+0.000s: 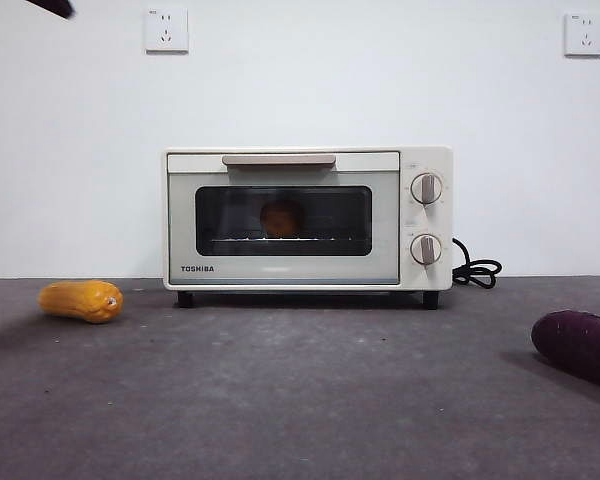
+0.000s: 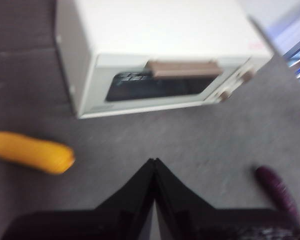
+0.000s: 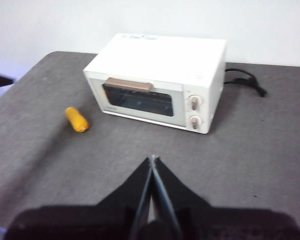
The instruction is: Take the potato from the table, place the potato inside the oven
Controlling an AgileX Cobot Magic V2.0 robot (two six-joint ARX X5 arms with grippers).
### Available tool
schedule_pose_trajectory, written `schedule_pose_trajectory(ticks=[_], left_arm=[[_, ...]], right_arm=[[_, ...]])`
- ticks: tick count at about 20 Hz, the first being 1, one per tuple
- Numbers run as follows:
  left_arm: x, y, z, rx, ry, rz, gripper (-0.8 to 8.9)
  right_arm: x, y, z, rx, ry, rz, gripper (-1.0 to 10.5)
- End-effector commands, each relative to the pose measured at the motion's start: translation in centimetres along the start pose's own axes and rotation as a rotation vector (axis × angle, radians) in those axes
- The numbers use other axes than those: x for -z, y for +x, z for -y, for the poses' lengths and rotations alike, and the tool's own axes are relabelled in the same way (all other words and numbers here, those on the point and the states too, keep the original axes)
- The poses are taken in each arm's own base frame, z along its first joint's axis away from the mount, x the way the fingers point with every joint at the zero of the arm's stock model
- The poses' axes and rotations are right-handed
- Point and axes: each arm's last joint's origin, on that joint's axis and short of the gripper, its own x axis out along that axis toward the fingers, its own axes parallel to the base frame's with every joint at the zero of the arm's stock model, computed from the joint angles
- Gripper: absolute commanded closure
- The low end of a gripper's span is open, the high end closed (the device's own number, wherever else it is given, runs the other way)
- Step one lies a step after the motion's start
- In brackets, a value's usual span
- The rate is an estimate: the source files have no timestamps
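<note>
one potato (image 1: 281, 217) inside oven (image 1: 307, 220)

Front cam low, level, facing oven (image 1: 308, 218) door; both wrist cams look down at it, right from farther.

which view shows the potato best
The front view: the potato shows as an orange-brown lump behind the oven door's glass, on the rack. In both wrist views the window is too dark and blurred to make it out.
</note>
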Motion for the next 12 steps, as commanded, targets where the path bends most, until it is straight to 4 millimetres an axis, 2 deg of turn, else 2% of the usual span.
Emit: schedule_pose_trajectory(ticks=[1,9,12], left_arm=[[0.5,-1.3,0.6,-0.027,0.078,-0.007,8.19],[2.7,-5.4,2.6,-0.015,0.062,-0.022,8.18],[4.1,-6.9,3.2,-0.017,-0.07,-0.079,8.18]], right_arm=[[0.3,0.0,0.1,0.035,-0.016,-0.014,9.5],[0.2,0.0,0.2,0.04,-0.016,-0.012,9.5],[0.2,0.0,0.2,0.04,-0.016,-0.012,9.5]])
